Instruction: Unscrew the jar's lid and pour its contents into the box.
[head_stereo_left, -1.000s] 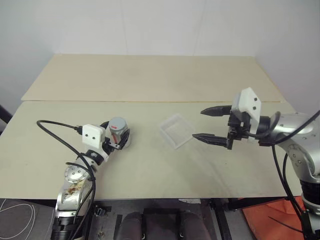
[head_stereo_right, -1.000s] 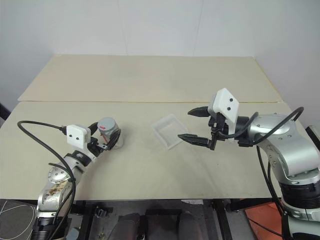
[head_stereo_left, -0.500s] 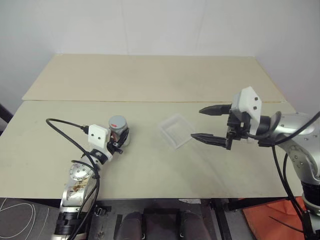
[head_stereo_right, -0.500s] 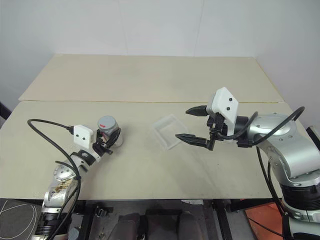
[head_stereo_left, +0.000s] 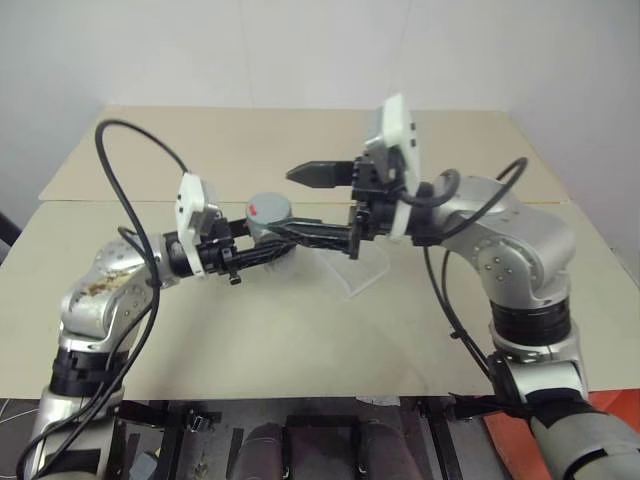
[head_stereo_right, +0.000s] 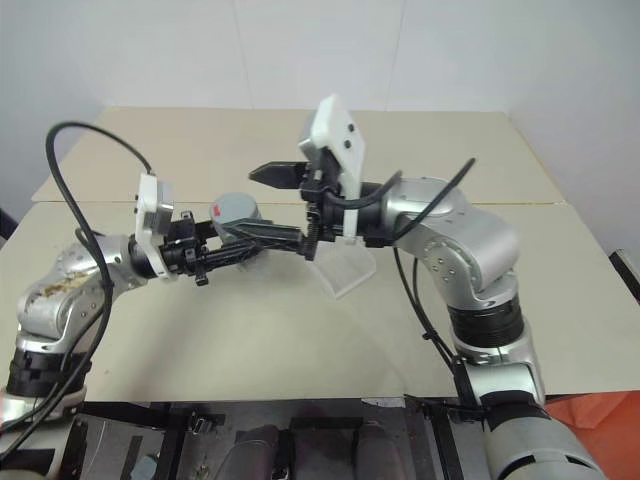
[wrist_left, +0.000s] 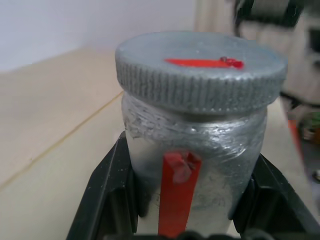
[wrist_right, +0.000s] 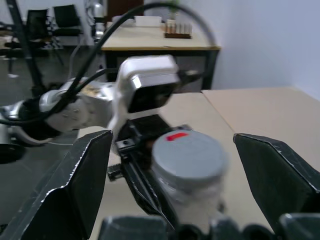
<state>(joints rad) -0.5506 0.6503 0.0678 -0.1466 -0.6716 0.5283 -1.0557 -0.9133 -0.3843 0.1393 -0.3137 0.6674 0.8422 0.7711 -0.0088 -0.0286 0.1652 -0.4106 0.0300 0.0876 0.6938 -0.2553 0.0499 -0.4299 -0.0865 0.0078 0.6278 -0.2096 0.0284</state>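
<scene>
The left gripper (wrist_left: 182, 220) is clamped on the jar (wrist_left: 192, 165), one black finger on each side of its body below the cap, and holds it upright in the air above the middle of the tabletop (head_stereo_left: 300, 330), pointing across toward the robot's right. Gripping low on the body leaves the lid (wrist_left: 200, 67) fully exposed, which seems the point: the grey ribbed cap with its red mark is free for the other arm to take. The right gripper (wrist_right: 192, 150) faces it from the opposite side, level, its jaws spread wide with one finger on either side of the lid and touching nothing, so it looks lined up to close around the cap and twist. The lid is still on. The box (head_stereo_left: 362, 272) lies flat on the tabletop just below and beyond the two grippers, near enough that pouring should need only a short move. The contents cannot be made out through the jar's wall.
</scene>
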